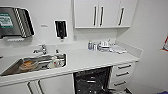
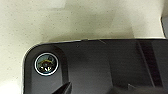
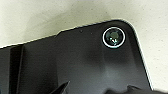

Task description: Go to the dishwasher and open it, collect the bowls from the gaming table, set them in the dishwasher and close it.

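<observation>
White counter [image 1: 87, 60], one dishwasher [image 1: 92, 80] open beneath it.
One steel sink [image 1: 15, 68] holds dishes; three drawers [image 1: 123, 74] stand beside the dishwasher; fingers' state: cannot tell.

You're in an office kitchenette: sink [image 1: 15, 67], tap [image 1: 41, 49], white cupboards [image 1: 102, 12], towel dispenser [image 1: 15, 22], open dishwasher [image 1: 91, 80].

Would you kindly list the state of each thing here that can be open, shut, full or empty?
dishwasher: open, its dark racked inside showing
upper cabinets: doors shut
drawers: all shut
sink: holding items, among them something orange
tap: no running water that I can make out
</observation>
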You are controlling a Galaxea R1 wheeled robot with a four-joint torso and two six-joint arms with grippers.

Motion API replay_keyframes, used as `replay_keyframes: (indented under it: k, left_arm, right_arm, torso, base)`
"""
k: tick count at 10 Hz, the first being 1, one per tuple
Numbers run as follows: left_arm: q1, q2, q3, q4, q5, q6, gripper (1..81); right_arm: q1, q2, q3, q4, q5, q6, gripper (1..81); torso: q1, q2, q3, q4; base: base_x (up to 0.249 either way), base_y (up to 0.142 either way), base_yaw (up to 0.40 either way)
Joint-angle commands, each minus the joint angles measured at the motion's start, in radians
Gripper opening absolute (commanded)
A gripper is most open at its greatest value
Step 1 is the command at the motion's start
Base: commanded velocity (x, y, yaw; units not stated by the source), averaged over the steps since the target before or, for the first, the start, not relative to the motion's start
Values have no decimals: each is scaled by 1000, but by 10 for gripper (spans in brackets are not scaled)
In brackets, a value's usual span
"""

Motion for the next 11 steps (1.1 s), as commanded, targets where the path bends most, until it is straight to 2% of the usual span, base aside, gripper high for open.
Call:
replay_keyframes:
  k: [1, 2, 3, 11]
  left_arm:
    - [-29, 6, -3, 7, 57, 0, 811]
    - [-31, 9, -7, 5, 57, -1, 811]
    - [-31, 12, -12, 5, 57, -1, 811]
    - [-31, 35, -52, 7, 57, -1, 811]
  right_arm:
    - [50, -2, -4, -5, -46, 2, 811]
    - [47, -2, -2, -5, -46, 0, 811]
    - [46, -2, 0, -5, -46, -2, 811]
    - [47, -1, 1, -3, -46, -2, 811]
  torso:
    - [-62, 96, 0, 0]
    - [-86, 134, 0, 0]
    - [-110, 171, 48, 0]
    - [-296, 459, 234, 0]
  base:
    - [0, 0, 0]
    - [0, 0, 0]
    - [0, 0, 0]
    - [0, 0, 0]
